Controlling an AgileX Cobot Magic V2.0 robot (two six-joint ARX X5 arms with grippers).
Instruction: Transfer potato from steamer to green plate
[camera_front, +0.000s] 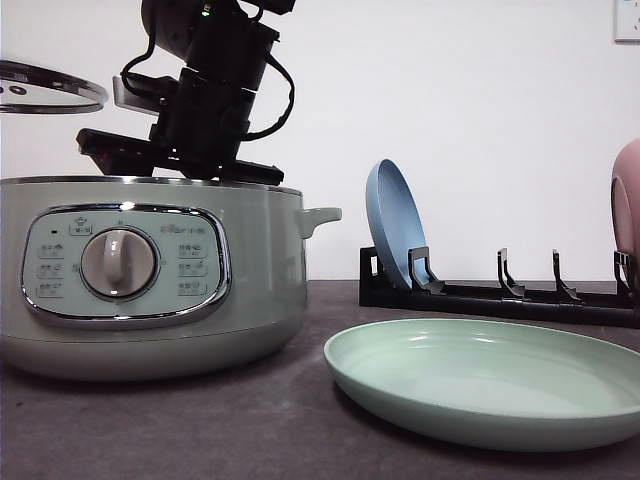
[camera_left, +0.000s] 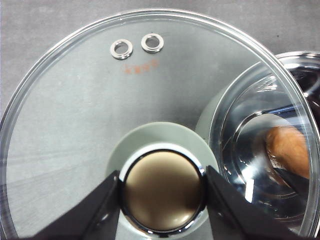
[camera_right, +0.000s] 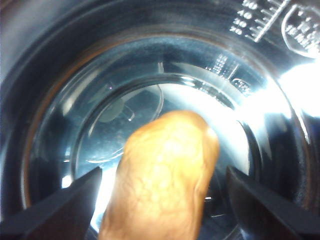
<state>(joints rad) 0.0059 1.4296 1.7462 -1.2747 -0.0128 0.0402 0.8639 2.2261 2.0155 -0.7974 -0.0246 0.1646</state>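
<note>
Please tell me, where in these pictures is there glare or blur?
Right wrist view: strong white glare on the steamer inner wall; the near potato is soft. Left wrist view: the potato is blurred through the glass lid. Front view: sharp, evenly lit.

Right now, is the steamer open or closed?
Open. The left gripper holds the glass lid up beside the steamer, and the potato lies in its uncovered pot.

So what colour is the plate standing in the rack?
Blue, clearest in the front view.
</note>
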